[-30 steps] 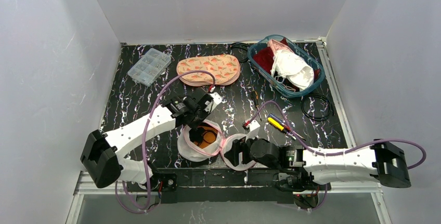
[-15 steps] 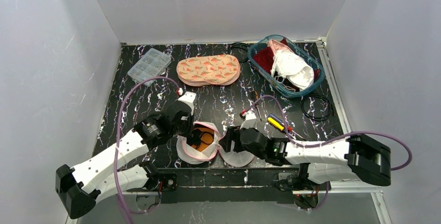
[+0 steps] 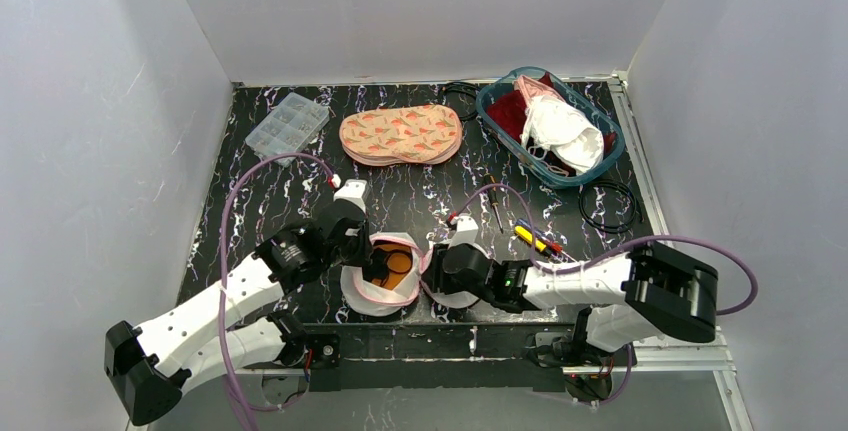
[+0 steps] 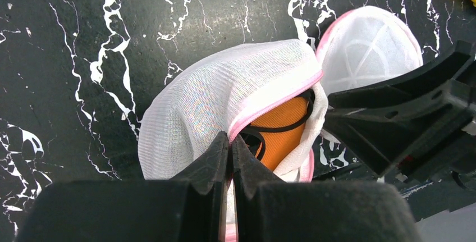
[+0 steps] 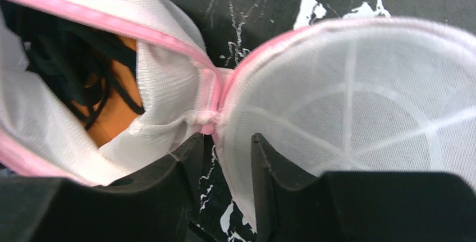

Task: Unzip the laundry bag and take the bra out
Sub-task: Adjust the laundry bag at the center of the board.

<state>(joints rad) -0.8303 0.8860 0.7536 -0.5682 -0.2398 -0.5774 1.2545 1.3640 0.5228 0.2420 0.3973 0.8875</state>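
The white mesh laundry bag (image 3: pixel 368 291) with pink trim lies open in two halves near the table's front edge. An orange bra (image 3: pixel 398 265) with black straps sits in its left half. My left gripper (image 3: pixel 356 253) is shut on the left half's pink zipper rim (image 4: pixel 269 104), with the bra (image 4: pixel 280 132) just beyond it. My right gripper (image 3: pixel 436 269) is open, and its fingers straddle the rim of the domed right half (image 5: pixel 359 96) beside the pink hinge (image 5: pixel 212 113). The bra (image 5: pixel 115 115) also shows in the right wrist view.
A carrot-print pouch (image 3: pixel 401 134) and a clear organiser box (image 3: pixel 286 127) lie at the back. A teal basket (image 3: pixel 610 154) of clothes stands back right. A yellow screwdriver (image 3: pixel 533 239), a thin screwdriver (image 3: pixel 492 201) and a black cable ring (image 3: pixel 608 207) lie to the right.
My left arm has swung left, and its gripper is still shut on the bag's left rim. My right gripper has moved left and down to the hinge between the two halves.
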